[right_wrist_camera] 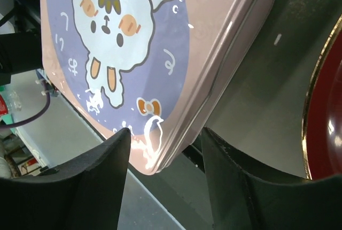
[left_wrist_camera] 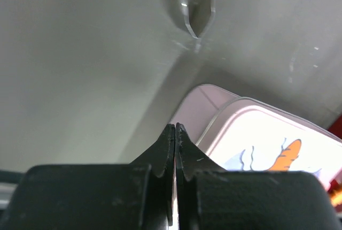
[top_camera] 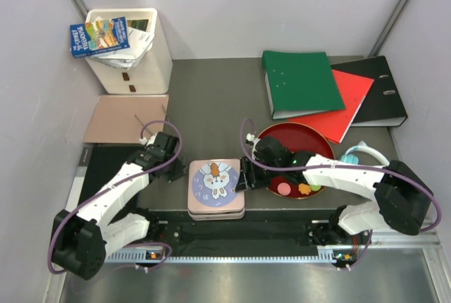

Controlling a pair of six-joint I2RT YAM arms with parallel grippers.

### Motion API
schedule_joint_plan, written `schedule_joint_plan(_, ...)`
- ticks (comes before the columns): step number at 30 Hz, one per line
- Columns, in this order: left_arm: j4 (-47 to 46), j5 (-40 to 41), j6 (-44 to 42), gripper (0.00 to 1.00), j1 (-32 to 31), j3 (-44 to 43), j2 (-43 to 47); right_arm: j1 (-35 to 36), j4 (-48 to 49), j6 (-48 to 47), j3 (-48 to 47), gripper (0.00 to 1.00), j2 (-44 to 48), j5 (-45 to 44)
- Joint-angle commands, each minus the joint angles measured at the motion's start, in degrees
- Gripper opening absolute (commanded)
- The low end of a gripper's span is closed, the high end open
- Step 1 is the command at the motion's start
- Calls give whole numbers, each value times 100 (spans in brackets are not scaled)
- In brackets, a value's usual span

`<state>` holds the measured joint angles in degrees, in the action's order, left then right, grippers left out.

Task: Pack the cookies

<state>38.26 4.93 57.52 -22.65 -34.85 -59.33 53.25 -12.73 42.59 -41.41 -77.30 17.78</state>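
Tabletop (top_camera: 211, 84), dark grey, carries everything between pale walls. At the back right a green binder (top_camera: 301, 81) overlaps a red folder (top_camera: 345, 106), with a black binder (top_camera: 384, 95) just beside them. At the back left stands a white bin (top_camera: 151, 56) with booklets sticking out of it, and a tan folder (top_camera: 123, 118) lies flat in front of the bin. A round red plate (top_camera: 299, 137) with a gold rim sits right of centre. Left of it, at the near edge, lies a square pink tin (top_camera: 216, 187), its lid on and printed with a white rabbit under an orange carrot. The right tool (right_wrist_camera: 165, 133) is spread wide, with the tin's corner nearest the plate lying between its two black fingers; whether either finger touches the tin cannot be told. The left tool (left_wrist_camera: 175, 133) is pressed fully closed on nothing, hanging just beside the tin's left side. Turquoise headphones (top_camera: 363, 151) lie right of the plate, partly behind the right arm. The cookies (top_camera: 304, 189) rest on the plate's near part: a pink one, an orange one and a green one show, while the arm covers the plate beside them.
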Motion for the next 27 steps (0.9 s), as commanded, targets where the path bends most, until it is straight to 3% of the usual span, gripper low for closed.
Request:
schedule_joint_plan(1,410,604,-4,1,-11,-347,176,97,-299,-180,-341,56,276,-248)
schedule_joint_plan(10,692,1229,-108,4,42,-584,343,97,-871,-461,-807,57,785,-881)
schedule_joint_plan(12,630,1309,-302,5,51,-715,264,89,-924,-698,-895,52,821,-873)
schedule_joint_plan(14,472,1309,-504,7,51,-821,63,89,-1108,-961,-1088,41,716,-733)
schedule_joint_plan(15,420,1283,-565,8,68,-978,-16,89,-1161,-1050,-1141,34,673,-671)
schedule_joint_plan(16,297,1248,-705,11,86,-1058,-130,106,-1231,-1120,-1237,18,620,-627)
schedule_joint_plan(19,77,959,-1065,16,182,-1436,-596,246,-1451,-1436,-1291,0,672,-697)
schedule_joint_plan(23,-476,194,-1593,20,323,-1989,-1403,344,-1557,-1535,-1107,0,987,-845)
schedule_joint_plan(27,-259,-413,-1761,19,411,-2561,-2090,256,-1452,-1315,-913,0,1138,-1224)
